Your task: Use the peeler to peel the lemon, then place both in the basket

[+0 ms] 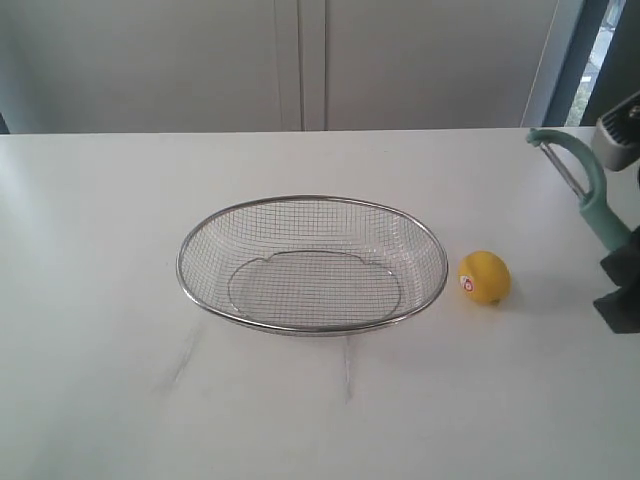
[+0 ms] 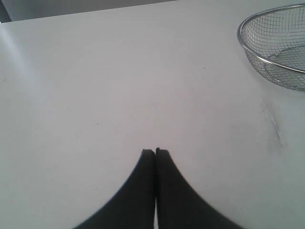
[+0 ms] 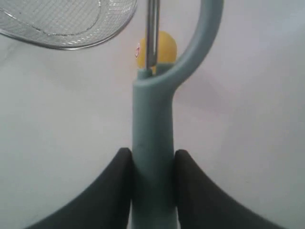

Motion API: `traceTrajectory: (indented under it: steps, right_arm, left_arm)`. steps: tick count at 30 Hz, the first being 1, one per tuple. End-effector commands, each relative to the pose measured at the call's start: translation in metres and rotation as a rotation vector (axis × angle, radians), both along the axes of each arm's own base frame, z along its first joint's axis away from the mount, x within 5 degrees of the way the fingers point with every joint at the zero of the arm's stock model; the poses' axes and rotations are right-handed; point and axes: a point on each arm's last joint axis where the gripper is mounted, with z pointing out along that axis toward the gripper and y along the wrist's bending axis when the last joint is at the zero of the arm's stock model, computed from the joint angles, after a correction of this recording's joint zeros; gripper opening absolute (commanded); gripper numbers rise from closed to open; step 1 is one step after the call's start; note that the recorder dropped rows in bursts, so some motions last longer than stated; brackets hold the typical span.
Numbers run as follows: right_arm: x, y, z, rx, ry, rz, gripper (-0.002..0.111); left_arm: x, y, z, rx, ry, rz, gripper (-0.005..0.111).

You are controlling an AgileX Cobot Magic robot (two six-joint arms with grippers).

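Note:
The yellow lemon (image 1: pixel 485 277) rests on the white table just right of the wire-mesh basket (image 1: pixel 312 264), its red-and-white sticker facing the basket. At the exterior view's right edge my right gripper (image 1: pixel 620 278) is shut on the handle of the teal peeler (image 1: pixel 585 182), held up off the table with its head and blade pointing up and left. Through the right wrist camera, the peeler (image 3: pixel 153 143) sits clamped between both fingers of the right gripper (image 3: pixel 152 155), with the lemon (image 3: pixel 157 50) partly hidden behind its blade. My left gripper (image 2: pixel 155 151) is shut on nothing, over bare table, well left of the basket (image 2: pixel 276 47).
The white table (image 1: pixel 120 220) runs back to a pale wall. A dark window frame (image 1: pixel 565 60) stands at the back right. Faint scuff marks (image 1: pixel 185 355) lie on the table in front of the basket.

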Motion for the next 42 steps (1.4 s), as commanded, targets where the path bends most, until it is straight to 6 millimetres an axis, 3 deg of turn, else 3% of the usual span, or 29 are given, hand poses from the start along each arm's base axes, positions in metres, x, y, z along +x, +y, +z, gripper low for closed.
traceTrajectory:
  steps: [1, 4, 37, 42]
  right_arm:
    - [0.008, 0.017, -0.01, 0.146, 0.086, 0.132, 0.0]
    - [0.002, 0.031, -0.013, 0.251, 0.172, 0.268, 0.0]
    - [0.001, 0.034, -0.012, 0.285, 0.189, 0.269, 0.0]
    - [0.001, 0.034, -0.012, 0.285, 0.189, 0.269, 0.0]
  left_arm:
    - [0.0, -0.001, 0.0, -0.006, -0.005, -0.008, 0.0]
    - [0.0, -0.001, 0.0, -0.006, -0.005, -0.008, 0.0]
    - [0.0, -0.001, 0.0, -0.006, -0.005, -0.008, 0.0]
    - [0.0, 0.0, 0.0, 0.148, -0.028, -0.058, 0.0]
